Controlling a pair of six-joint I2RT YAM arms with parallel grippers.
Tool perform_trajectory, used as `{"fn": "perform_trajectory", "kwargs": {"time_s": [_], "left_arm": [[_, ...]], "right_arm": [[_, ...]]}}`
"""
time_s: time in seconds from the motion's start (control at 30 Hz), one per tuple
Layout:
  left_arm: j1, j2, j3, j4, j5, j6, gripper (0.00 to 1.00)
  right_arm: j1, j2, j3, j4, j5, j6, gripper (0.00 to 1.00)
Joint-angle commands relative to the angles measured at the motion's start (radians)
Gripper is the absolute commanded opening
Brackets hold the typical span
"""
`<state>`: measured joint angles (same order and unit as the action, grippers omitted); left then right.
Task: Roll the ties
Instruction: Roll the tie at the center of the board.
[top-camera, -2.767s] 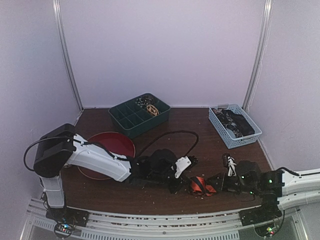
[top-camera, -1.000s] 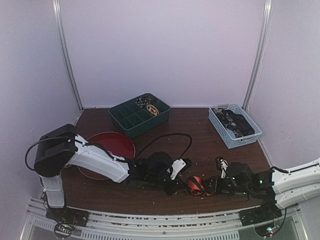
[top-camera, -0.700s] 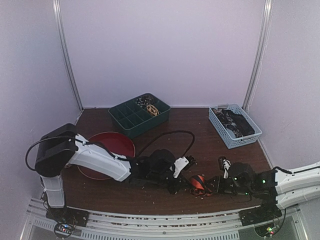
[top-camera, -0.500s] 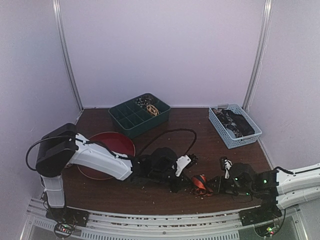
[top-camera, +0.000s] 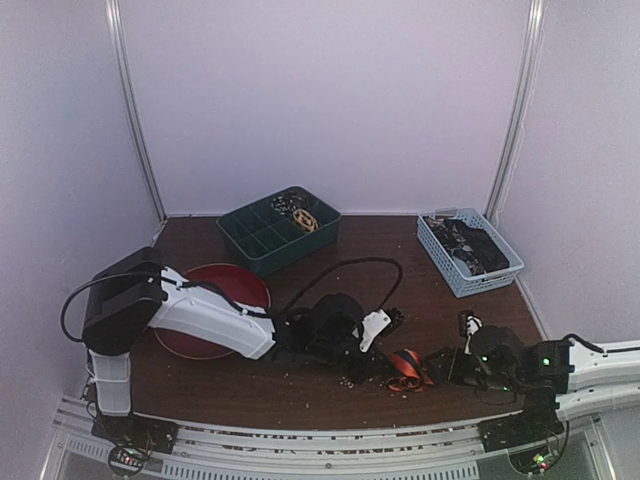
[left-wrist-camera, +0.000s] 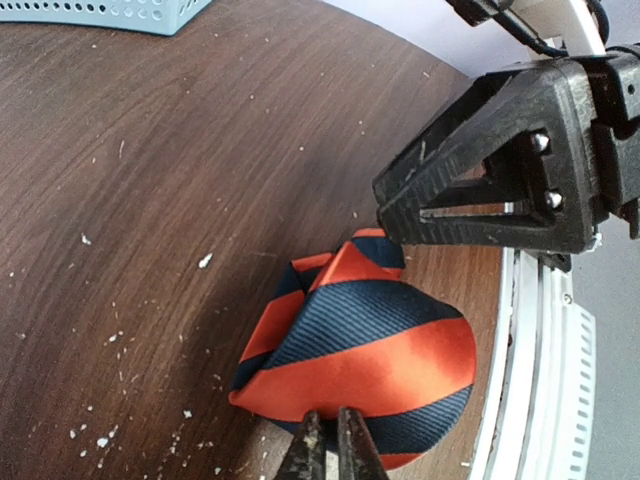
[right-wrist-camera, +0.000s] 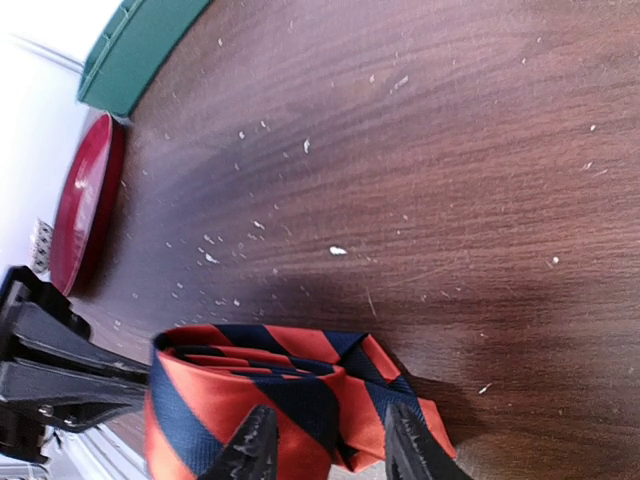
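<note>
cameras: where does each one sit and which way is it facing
top external: above, behind the robot, looking down at the table; left arm and right arm show.
left wrist: low, facing the striped tie; left gripper pinches it.
right wrist: low, facing the tie and red plate; right gripper straddles the tie.
shared: all three show the tie.

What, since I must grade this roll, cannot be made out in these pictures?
- Lower part of the striped tie: right wrist view, cut off by the bottom edge and partly behind the right gripper.
- Whether the left gripper pinches the tie: left wrist view, its tips sit at the frame edge.
- Contents of the blue basket and green tray: too small in the top view.
</note>
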<state>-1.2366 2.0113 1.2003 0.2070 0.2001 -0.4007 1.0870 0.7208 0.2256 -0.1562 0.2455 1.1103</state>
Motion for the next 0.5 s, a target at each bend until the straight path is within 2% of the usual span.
{"fn": "perform_trajectory", "kwargs": {"time_s": [0.0, 0.2, 0.33, 0.47], "left_arm": [[-0.008, 0.017, 0.048, 0.002, 0.011, 0.023, 0.08], [-0.009, 0.021, 0.055, -0.005, 0.001, 0.024, 0.08], [-0.009, 0.017, 0.041, -0.012, -0.015, 0.024, 0.08], [-0.009, 0.004, 0.019, -0.016, -0.033, 0.023, 0.08]], "right_arm": [[0.004, -0.080, 0.028, -0.071, 0.050, 0.019, 0.39], [0.005, -0.038, -0.004, -0.034, 0.003, 0.036, 0.23], [0.005, 0.054, -0.006, 0.013, -0.024, 0.040, 0.21], [0.005, 0.146, -0.012, 0.141, -0.084, 0.019, 0.20]]}}
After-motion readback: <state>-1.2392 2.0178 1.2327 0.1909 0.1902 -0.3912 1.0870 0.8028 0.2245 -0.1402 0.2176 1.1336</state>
